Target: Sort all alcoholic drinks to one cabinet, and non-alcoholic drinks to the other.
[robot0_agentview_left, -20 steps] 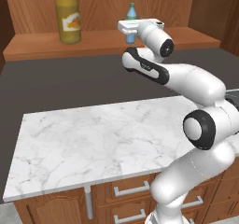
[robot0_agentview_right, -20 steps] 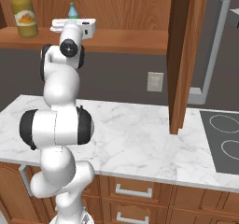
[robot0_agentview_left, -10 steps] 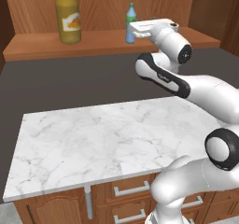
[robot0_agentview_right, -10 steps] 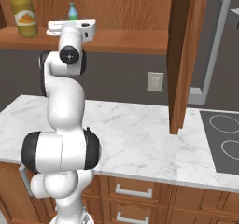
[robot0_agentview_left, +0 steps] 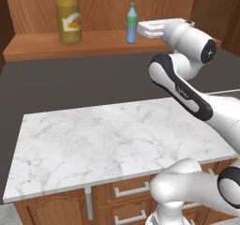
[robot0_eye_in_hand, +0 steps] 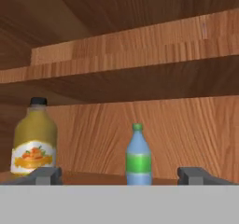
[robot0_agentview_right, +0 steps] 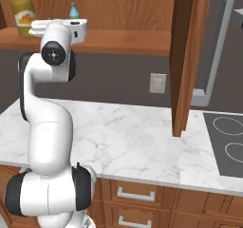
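Item: cabinet shelf (robot0_agentview_left: 93, 41), brown wood grain, running across the top of the left base view. Contents: one large orange-yellow juice bottle (robot0_agentview_left: 68, 15) with black cap, upright at upper left; one small slim light-blue bottle (robot0_agentview_left: 131, 24) with green cap, upright near upper centre, well apart from the juice. Both non-alcoholic drinks therefore stand in the same cabinet. Gripper (robot0_eye_in_hand: 121, 175): level with the shelf, just beside the light-blue bottle in the left base view; in the hand view the bottle (robot0_eye_in_hand: 138, 156) stands between the two fingertips (robot0_eye_in_hand: 45, 175), which are spread wide and clear of it on either side, holding nothing. Step in hand, by judgement: the small bottle is set down and released, the non-alcoholic half looks done. Next move calls for drawing the hand straight back without clipping the bottle, then going for the alcoholic bottles. Marble counter (robot0_agentview_left: 117, 139), lower half: bare.
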